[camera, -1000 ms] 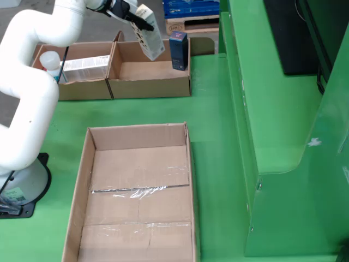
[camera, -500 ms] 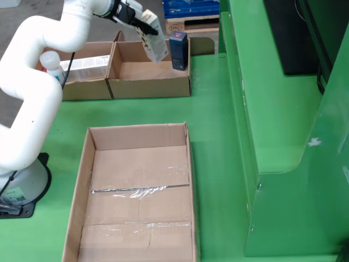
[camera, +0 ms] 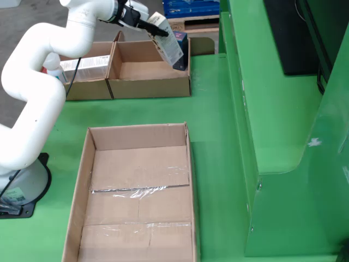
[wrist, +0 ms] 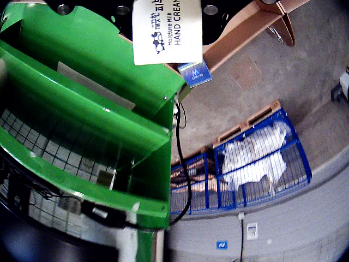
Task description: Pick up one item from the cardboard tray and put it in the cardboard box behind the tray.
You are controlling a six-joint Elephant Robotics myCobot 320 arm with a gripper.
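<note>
"Moisture Milk HAND CREAM" is printed, under some characters and a small cow mark, on the white box point(wrist: 167, 30) held at the tool. A letter "M" is seen on the blue box point(wrist: 195, 73) just beyond it.

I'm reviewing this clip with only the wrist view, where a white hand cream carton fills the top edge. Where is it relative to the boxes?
Observer: In the fixed view, the hand cream carton hangs tilted in the pincer over the right-hand cardboard box.
Operator: Is anything already in that box?
Observer: Yes, a dark blue carton stands upright in its far right corner, partly hidden behind the held carton.
Operator: And the tray?
Observer: The cardboard tray in front shows only its taped floor, with no items in it.
</note>
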